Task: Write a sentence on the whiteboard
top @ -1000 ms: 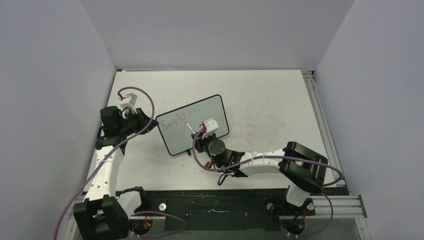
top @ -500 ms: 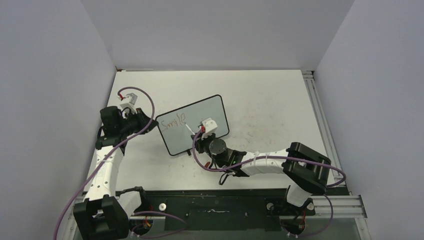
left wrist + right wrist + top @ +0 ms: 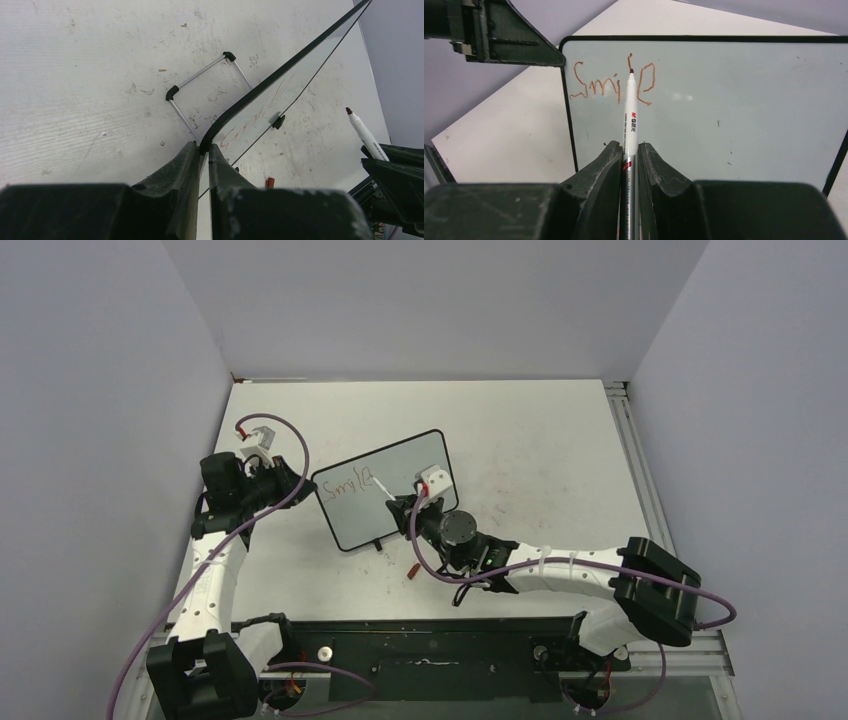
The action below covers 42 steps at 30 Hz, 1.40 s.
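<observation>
I see the small rectangular whiteboard (image 3: pixel 357 518) with its pale glossy face and thin black rounded frame standing near the middle of the scuffed white table (image 3: pixel 550 440), turned at an angle towards the left arm. The left gripper (image 3: pixel 205 150) is clenched on the frame at the board's left corner, its two dark fingers pinching the black edge. The right gripper (image 3: pixel 629 150) is clamped around a slim white marker pen (image 3: pixel 630 115), which points straight out between the fingers at the board. On the barrel I can read "M&G" in red, followed by small characters I cannot make out. The thin red handwritten lettering (image 3: pixel 610 86) reads "Smile" along the upper left of the board. The dark pen tip sits between the "l" and the "e"; I cannot tell whether it touches the surface. A small red cap (image 3: pixel 413 570) lies on the table just in front of the board, beside the right arm
</observation>
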### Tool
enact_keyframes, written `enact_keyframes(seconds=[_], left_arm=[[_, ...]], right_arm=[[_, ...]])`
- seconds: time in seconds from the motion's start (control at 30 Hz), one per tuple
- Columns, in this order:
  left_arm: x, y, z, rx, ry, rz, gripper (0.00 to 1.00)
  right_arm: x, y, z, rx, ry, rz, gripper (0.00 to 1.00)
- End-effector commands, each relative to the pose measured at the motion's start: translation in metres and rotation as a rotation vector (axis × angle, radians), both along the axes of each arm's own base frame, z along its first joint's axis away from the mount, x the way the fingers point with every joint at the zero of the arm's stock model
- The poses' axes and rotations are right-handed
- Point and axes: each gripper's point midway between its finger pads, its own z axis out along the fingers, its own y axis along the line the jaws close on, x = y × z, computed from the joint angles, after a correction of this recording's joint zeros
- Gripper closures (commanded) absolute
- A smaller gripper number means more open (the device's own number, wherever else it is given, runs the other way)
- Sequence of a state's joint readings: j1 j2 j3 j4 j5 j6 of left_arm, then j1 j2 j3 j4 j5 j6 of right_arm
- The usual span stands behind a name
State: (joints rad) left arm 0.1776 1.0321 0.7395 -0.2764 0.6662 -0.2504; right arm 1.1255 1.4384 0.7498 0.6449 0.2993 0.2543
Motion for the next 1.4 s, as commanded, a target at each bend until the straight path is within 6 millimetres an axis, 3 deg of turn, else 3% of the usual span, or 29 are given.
enact_keyframes(seconds=[0.0,0.33,0.97,1.37], left_arm=[[0.0,-0.003,0.006,0.008,-0.015,-0.014,0.92],[0.001,-0.003,0.005,0.009,-0.01,-0.013,0.92],[0.0,-0.003,0.004,0.013,-0.005,-0.011,0.92],[0.0,-0.003,0.004,0.013,-0.005,-0.014,0.92]], right_arm=[[0.005,-0.01,-0.002,0.018,0.015,-0.005,0.95],[0.011,-0.008,-0.006,0.016,0.018,-0.013,0.95],[0.03,-0.006,-0.032,-0.004,0.072,-0.055,0.95],[0.033,-0.002,-0.035,-0.002,0.074,-0.054,0.95]])
